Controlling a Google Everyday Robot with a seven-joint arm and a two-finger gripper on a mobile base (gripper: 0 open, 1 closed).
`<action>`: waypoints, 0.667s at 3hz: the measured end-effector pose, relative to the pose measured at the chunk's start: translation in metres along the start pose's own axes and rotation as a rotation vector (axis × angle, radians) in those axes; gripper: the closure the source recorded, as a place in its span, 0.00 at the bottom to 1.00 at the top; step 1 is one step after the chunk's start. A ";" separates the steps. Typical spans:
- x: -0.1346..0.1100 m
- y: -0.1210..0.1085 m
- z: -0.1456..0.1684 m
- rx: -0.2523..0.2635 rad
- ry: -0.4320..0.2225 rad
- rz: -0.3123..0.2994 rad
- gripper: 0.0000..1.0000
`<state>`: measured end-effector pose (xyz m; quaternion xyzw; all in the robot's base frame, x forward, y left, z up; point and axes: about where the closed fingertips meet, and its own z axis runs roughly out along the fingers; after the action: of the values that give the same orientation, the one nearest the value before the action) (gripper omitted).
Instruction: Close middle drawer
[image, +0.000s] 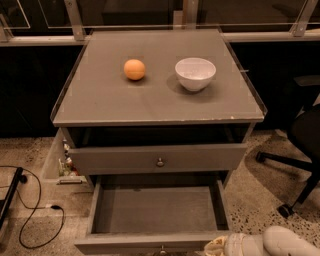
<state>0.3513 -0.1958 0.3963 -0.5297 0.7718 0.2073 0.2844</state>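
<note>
Floor, far left: black cable, looped on speckled flooring.
Left of cabinet: shallow tray set against the cabinet side, holding small bottles too blurred to identify.
Grey cabinet: flat top, two-drawer body.
Cabinet top, left of centre: orange, lying alone.
Cabinet top, right of centre: white bowl, upright, near the orange but apart from it.
Uppermost drawer: flat front, round metal knob, dark gap between its front and the cabinet top.
Middle drawer: directly below, pulled well out toward the camera, grey inner floor fully exposed, front edge at the bottom of the view.
Gripper: cream-coloured, bottom right, at the right end of the middle drawer's front, just touching or just beside it. Whether it is open or closed cannot be told.
Arm: white, behind the gripper, lower right corner.
Far right: black office chair, base and castors on the floor.
</note>
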 end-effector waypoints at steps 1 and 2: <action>0.000 0.000 0.000 0.000 0.000 0.000 0.58; 0.000 0.000 0.000 0.000 0.000 0.000 0.35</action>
<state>0.3513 -0.1957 0.3963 -0.5297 0.7718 0.2073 0.2844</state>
